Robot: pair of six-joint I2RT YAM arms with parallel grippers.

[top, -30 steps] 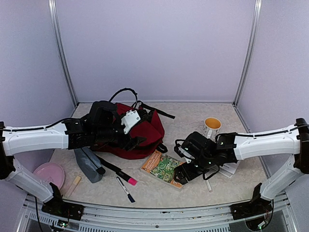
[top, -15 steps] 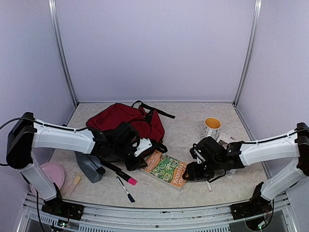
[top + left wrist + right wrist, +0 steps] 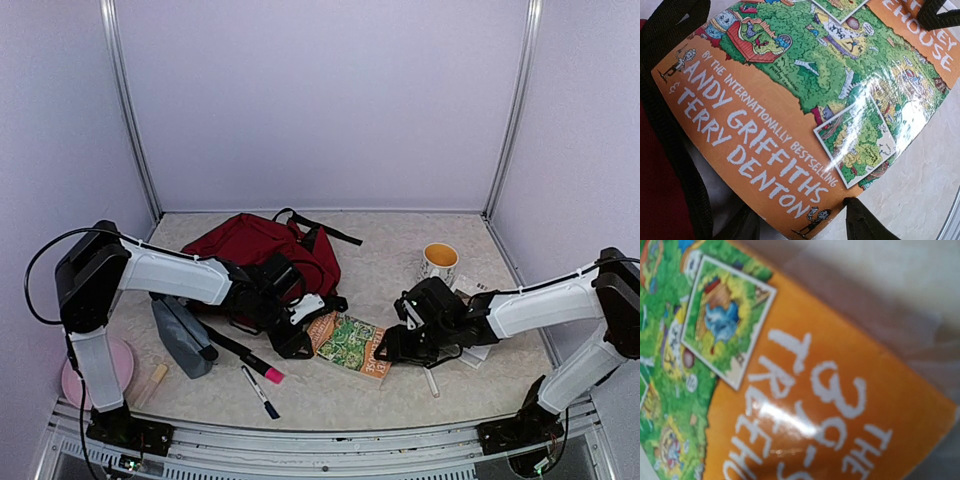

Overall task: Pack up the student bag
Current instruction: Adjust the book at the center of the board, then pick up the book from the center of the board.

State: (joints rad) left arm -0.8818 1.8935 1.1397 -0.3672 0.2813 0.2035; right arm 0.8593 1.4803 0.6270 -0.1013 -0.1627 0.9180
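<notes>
From above, the student bag (image 3: 262, 248) lies on the bench (image 3: 400, 240) towards the back left, its black straps (image 3: 318, 228) trailing to the right. Just in front of it an orange and green book (image 3: 350, 342) lies flat, between the two arms. The left hand (image 3: 295, 340) is down at the book's left edge and the right hand (image 3: 385, 352) at its right edge; from here neither hand's opening can be made out. A grey pouch (image 3: 182, 335) sits left of the bag, a pink-capped marker (image 3: 258, 364) and a blue pen (image 3: 260, 392) lie in front, a pink plate (image 3: 78, 375) is at the near left corner, and a mug (image 3: 438, 263) stands at the right. In the left wrist view, the book cover fills the frame, printed with the names Andy Griffiths and Terry Denton. The left hand's fingers (image 3: 862, 222) stand apart with the book's near corner between them; one touches its edge, the other is clear of it. A black strap and the dark red bag fabric run along the left side. In the right wrist view, only the blurred cover shows, with no fingers visible, so it cannot be told whether the right hand is apart or together.
</notes>
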